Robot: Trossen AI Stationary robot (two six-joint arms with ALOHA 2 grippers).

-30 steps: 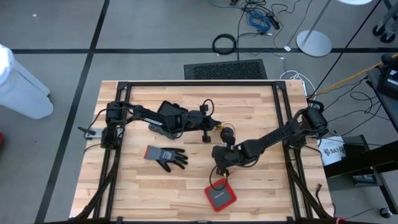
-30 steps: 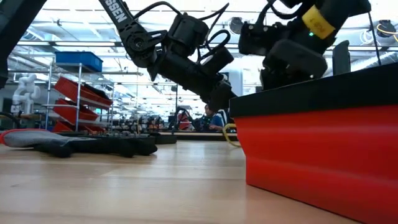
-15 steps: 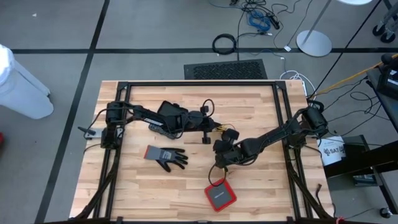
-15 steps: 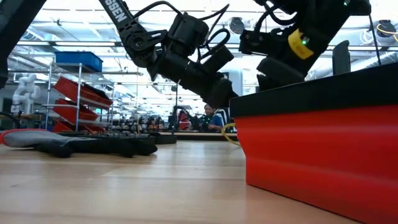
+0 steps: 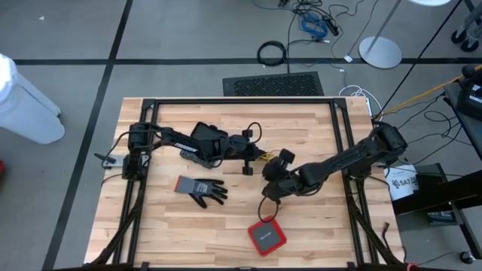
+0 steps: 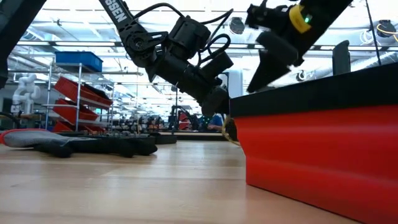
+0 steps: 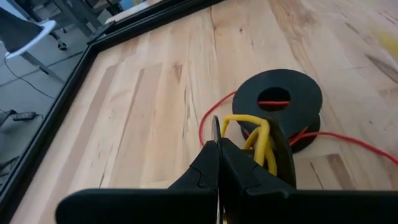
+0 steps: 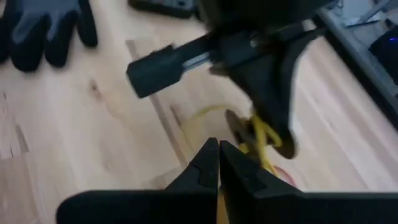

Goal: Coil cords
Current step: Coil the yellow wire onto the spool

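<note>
The yellow cord point(image 7: 256, 132) sits in small loops at the fingertips of my left gripper point(image 5: 257, 156), which is shut near the table's middle. The cord also shows in the right wrist view point(image 8: 262, 140). The red cord point(image 7: 273, 103) runs around a black spool point(image 7: 283, 93) standing on the table just beyond my left gripper, and trails off over the wood point(image 7: 348, 140). My right gripper point(image 5: 271, 176) is shut and raised beside the left one. The grey glove point(image 5: 202, 188) lies on the table to the left. My left gripper has the yellow cord's loops point(image 7: 231, 119) at its shut fingertips; the loops curl over one finger point(image 7: 249, 171). The fingers slant down from the table's left. The loops are clear of the wood. My right gripper shows a bit of yellow point(image 8: 217, 208) in the seam of its shut fingers, far back. Which part of the cord that is cannot be told. The fingers slant down toward the left gripper.
A red box point(image 5: 266, 235) with a black top stands near the front edge; it fills the right of the low view point(image 6: 317, 149). A black frame point(image 5: 226, 102) rims the table. Bare wood lies at the front left.
My right gripper has risen and gone toward the table's far side, away from the red box, tipping as it went. My left gripper has stayed where it was with the yellow loops.
</note>
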